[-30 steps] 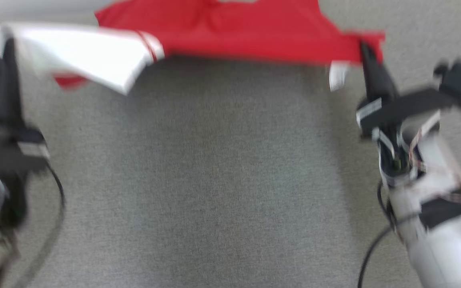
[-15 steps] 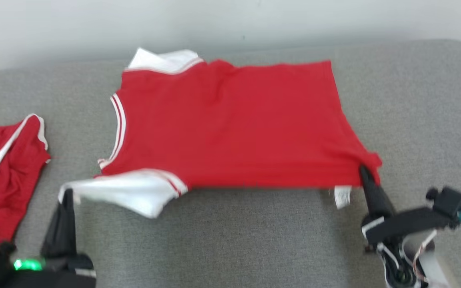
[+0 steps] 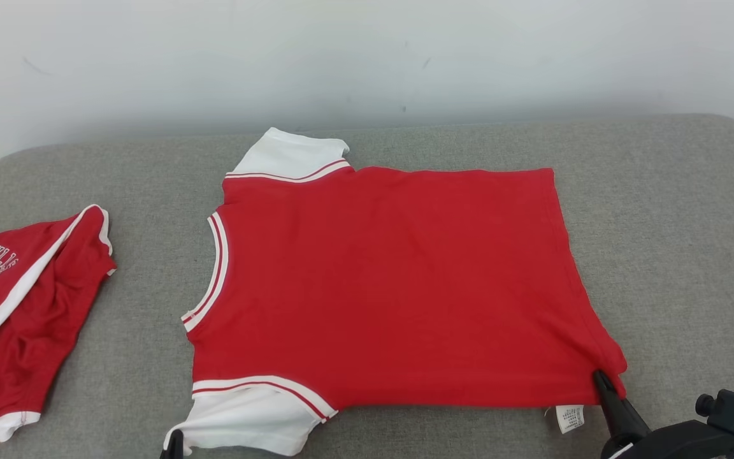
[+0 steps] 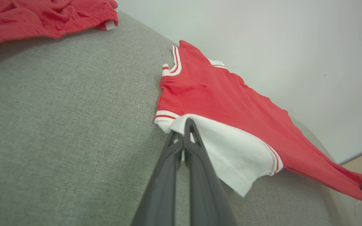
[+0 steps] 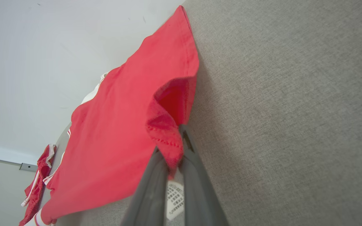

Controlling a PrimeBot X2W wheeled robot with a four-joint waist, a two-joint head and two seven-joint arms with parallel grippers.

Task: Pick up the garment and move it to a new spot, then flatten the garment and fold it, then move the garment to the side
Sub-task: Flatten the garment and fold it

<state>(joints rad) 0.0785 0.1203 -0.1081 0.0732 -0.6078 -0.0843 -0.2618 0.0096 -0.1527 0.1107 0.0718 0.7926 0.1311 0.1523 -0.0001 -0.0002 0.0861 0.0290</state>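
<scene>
At the far left of the grey padded bench [image 3: 679, 255] a second red piece [image 3: 16, 306], with white trim and dark lettering, lies crumpled and well apart from the task's thing. To its right, at the bottom edge of the head view, the tip of the left claw [image 3: 174, 444] pokes up against the near white sleeve [image 3: 246, 417]. In the left wrist view the left claw [image 4: 183, 130] has its two dark fingers pressed together on the cuff edge of that sleeve, pinching the white cloth; the sleeve fans out to the right of the fingers.

The garment [image 3: 392, 287], a red jersey-style top with white sleeves and red-and-white striped trim, lies spread across the middle of the bench; its neck opening faces left and its hem faces right. The far white sleeve [image 3: 290, 153] lies at its far left corner, toward the pale wall [image 3: 367, 57]; the red body is mostly smooth, with only faint creases.

At the near right hem corner the right claw [image 3: 601, 379] grips the red cloth; a small white care label [image 3: 571, 417] sticks out from the near edge, just left of that claw. In the right wrist view the right claw [image 5: 171, 139] is closed on the bunched hem corner, which rises into a small open fold above the fingertips; the label shows between the fingers lower down. A black fitting [image 3: 733, 411] on the right arm sits in the lower right corner of the head view.
</scene>
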